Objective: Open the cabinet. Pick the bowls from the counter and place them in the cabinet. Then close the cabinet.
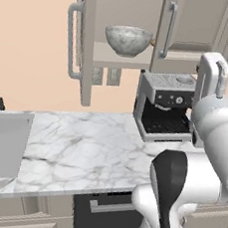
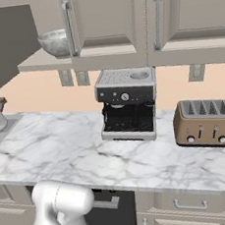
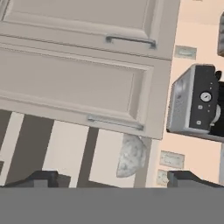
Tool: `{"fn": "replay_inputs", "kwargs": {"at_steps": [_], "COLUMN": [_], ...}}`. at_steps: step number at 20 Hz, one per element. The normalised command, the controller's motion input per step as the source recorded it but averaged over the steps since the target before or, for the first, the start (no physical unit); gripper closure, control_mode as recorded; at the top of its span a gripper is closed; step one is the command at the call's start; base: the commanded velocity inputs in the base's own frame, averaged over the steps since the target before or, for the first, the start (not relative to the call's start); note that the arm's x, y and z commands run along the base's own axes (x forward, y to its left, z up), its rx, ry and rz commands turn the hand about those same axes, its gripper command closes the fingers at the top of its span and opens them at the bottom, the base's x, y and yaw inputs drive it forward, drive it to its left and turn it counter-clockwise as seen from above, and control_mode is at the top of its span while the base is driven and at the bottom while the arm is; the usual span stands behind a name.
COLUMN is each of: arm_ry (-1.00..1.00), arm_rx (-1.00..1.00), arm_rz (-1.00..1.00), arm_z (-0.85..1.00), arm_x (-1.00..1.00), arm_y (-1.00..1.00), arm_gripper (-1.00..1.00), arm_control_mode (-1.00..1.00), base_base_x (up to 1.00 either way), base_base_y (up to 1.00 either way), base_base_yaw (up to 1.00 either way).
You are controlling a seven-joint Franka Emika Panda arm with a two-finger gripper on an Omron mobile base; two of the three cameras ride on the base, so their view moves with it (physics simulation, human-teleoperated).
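The wide beige-grey wall cabinet [image 1: 122, 57] with panelled doors and long vertical silver bar handles occupies the upper centre of the left base view; its left door [image 1: 86, 43] is swung open, edge toward the camera, and its right door [image 1: 189, 24] stands closed or nearly so. The deep rounded grey-white marbled bowl [image 1: 128, 40] sits upright on the cabinet floor, in the upper centre of that frame; in the right base view it appears at the upper left [image 2: 54, 43], partly covered by a door edge. A small tan shape just right of the marbled bowl in the left base view may be the second bowl, but it is too hidden to confirm. The long white marble counter [image 1: 82, 147] with grey veins spans the middle of both base views, with the steel sink [image 1: 2, 143] at the left edge of the left base view. A silver and black espresso machine [image 2: 127, 104] stands on the counter below the cabinet, and a bronze four-slot toaster [image 2: 203, 122] stands to its right in the right base view. In the hand view the two-finger gripper [image 3: 113, 178] has its dark fingertips [image 3: 43, 177] set far apart at the bottom corners, with nothing between them. The marbled bowl [image 3: 130, 155] lies just above the gap between the tips, right of centre, apart from both.
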Motion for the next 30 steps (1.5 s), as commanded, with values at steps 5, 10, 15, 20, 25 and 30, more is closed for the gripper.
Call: {"fn": "replay_inputs", "kwargs": {"at_steps": [5, 10, 15, 20, 25, 30], "arm_ry": [0.03, -0.11, 0.14, 0.19, 0.06, -0.01], "arm_rx": [-0.31, -0.68, -0.47, -0.43, -0.37, -0.41], "arm_rz": [-0.06, 0.00, -0.13, -0.13, -0.16, -0.21], "arm_z": [-0.25, -0.01, -0.07, -0.47, -0.93, -0.89], "arm_x": [-0.38, -0.54, -0.38, 0.08, 0.45, 0.29], "arm_y": [0.05, 0.09, 0.10, 0.28, 0.33, 0.70], "arm_gripper": [-1.00, -1.00, -1.00, -1.00, -1.00, -1.00], "arm_control_mode": [-1.00, -1.00, -1.00, -1.00, -1.00, -1.00], "base_base_x": [0.00, 0.00, 0.00, 0.00, 0.00, 0.00], "base_base_y": [0.00, 0.00, 0.00, 0.00, 0.00, 0.00], "base_base_yaw": [0.00, 0.00, 0.00, 0.00, 0.00, 0.00]}}
